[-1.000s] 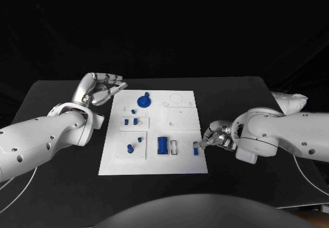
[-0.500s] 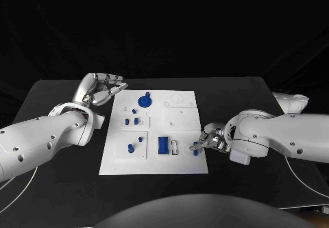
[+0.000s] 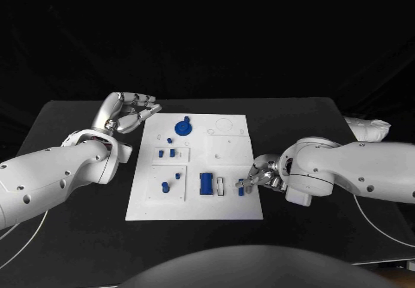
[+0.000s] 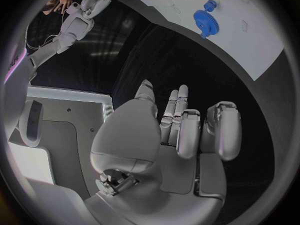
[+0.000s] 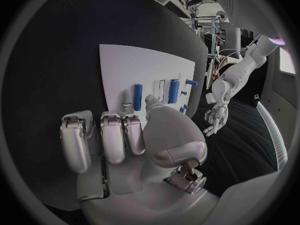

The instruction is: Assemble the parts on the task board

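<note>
— On the black surface (image 3: 78,114), where does the board lie?
— Dead centre: the white board (image 3: 233,207) lies flat, its long axis running away from the robot.
— And the parts?
— A blue gear (image 3: 182,127) sits near the far end. A large blue block (image 3: 206,183) stands in the near half, its long axis along the board's. Beside it is an empty slot (image 3: 220,186), then a small blue bar (image 3: 240,191) by the right edge, also pointing lengthwise. Smaller blue pegs (image 3: 165,189) sit on the left side.
— What is the right hand doing?
— The right hand (image 3: 259,178) is at the board's right edge, its fingertips at the small blue bar. From the head view I cannot tell whether it pinches the bar; in the right wrist view the fingers are curled in and the bar lies on the board beyond them.
— The left hand?
— The left hand (image 3: 128,111) hangs off the board's far left corner, fingers curled inward, holding nothing.
</note>
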You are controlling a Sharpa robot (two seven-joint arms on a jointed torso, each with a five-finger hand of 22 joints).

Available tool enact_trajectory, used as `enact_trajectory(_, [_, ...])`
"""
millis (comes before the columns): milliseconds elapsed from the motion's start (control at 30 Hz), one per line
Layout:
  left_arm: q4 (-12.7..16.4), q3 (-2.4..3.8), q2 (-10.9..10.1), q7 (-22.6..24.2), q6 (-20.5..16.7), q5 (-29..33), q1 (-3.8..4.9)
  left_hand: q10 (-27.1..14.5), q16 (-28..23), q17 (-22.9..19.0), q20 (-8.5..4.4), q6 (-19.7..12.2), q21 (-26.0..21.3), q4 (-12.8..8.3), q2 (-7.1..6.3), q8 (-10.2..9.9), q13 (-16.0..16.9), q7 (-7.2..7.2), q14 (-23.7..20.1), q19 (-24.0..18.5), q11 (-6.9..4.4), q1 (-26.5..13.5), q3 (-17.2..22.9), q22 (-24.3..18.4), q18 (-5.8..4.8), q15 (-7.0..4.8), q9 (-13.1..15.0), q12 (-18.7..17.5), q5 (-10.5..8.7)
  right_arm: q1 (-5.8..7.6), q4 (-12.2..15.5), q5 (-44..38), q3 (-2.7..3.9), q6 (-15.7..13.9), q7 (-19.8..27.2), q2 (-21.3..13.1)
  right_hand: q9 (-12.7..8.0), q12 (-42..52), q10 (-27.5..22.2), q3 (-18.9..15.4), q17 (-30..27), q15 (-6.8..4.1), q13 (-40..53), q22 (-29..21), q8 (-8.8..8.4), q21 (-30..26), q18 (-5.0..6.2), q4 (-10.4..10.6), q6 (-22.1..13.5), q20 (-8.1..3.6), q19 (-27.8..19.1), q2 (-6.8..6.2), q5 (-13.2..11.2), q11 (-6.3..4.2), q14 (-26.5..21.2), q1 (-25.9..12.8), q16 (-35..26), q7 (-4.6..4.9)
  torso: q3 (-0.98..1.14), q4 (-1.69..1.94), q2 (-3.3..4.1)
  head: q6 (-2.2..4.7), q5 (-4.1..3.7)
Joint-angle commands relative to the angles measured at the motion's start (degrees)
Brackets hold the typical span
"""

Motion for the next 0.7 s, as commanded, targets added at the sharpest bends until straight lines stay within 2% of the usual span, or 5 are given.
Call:
enact_trajectory(33, [0.0,0.04,0.1,0.6,0.8,0.2,-0.01,0.3,-0.2,10.2,0.17,-0.3,0.0,0.0,0.41,-0.2,0.0,-0.05,4.7,2.1,-0.14,0.1,-0.4,12.9,-0.07,0.10,-0.1,0.2,0.26,-0.23,-0.5,-0.6,-0.19,2.0,-5.5,0.6,-0.6,-0.2,5.9,0.4,15.1,-0.29,15.1,15.1,-0.50,0.3,-0.39,0.4,0.9,-0.14,6.0,0.32,0.6,-0.49,6.1,-0.7,0.2,-0.18,0.00,-0.02,0.02,0.01,-0.11])
enact_trajectory(200, [0.0,0.04,0.2,0.6,0.8,0.2,-0.02,0.3,-0.2,10.2,0.17,-0.3,0.0,0.0,0.41,-0.2,0.0,-0.05,4.7,2.1,-0.14,0.1,-0.4,12.9,-0.07,0.10,-0.1,0.2,0.26,-0.24,-1.5,-0.8,-0.19,2.4,-5.8,1.9,-1.0,-0.2,5.9,1.2,15.1,-0.49,15.1,15.1,-1.34,0.3,-0.39,0.3,1.6,-0.32,6.0,0.66,1.0,-0.68,6.1,-0.6,0.2,-0.37,0.02,-0.05,0.01,0.01,-0.23])
enact_trajectory(467, [0.0,0.04,0.1,0.6,0.9,0.2,-0.05,0.3,-0.2,10.2,0.17,-0.3,0.0,0.0,0.41,-0.2,0.0,-0.05,4.7,2.1,-0.14,0.1,-0.4,12.9,-0.07,0.10,-0.1,0.2,0.26,-0.44,-3.2,-0.9,-0.19,2.9,-6.0,4.6,-1.4,-0.2,5.9,2.2,15.1,-0.74,15.1,15.1,-2.41,0.3,-0.39,-0.2,3.0,-0.57,6.0,0.42,0.5,-0.96,6.1,-0.4,0.2,-0.67,0.04,-0.03,-0.03,0.01,-0.41])
enact_trajectory(567, [0.0,0.04,0.1,0.6,0.9,0.2,-0.07,0.3,-0.2,10.2,0.17,-0.3,0.0,0.0,0.41,-0.2,0.0,-0.05,4.7,2.1,-0.14,0.1,-0.4,12.9,-0.07,0.10,-0.1,0.2,0.26,-0.58,-3.7,-0.9,-0.19,3.0,-6.1,5.4,-1.8,-0.2,5.9,4.2,15.1,-1.01,15.1,15.1,-3.39,0.3,-0.39,-1.7,3.6,-0.81,6.0,0.63,1.2,-1.23,6.1,1.1,0.2,-0.96,0.00,0.01,0.01,0.01,-0.46])
enact_trajectory(700, [0.1,0.04,0.0,0.6,1.0,0.2,-0.08,0.3,-0.2,10.2,0.17,-0.3,0.0,0.0,0.41,-0.2,0.0,-0.05,4.7,2.1,-0.14,0.1,-0.4,12.9,-0.07,0.10,-0.1,0.2,0.26,-0.71,-3.9,-0.9,-0.19,2.9,-6.2,5.7,-2.3,-0.2,5.9,6.8,15.1,-1.26,15.1,15.1,-4.63,0.3,-0.39,-3.7,4.3,-1.09,6.0,-0.03,4.1,-1.48,6.1,2.6,0.2,-1.19,-0.01,0.01,0.04,0.01,-0.40])
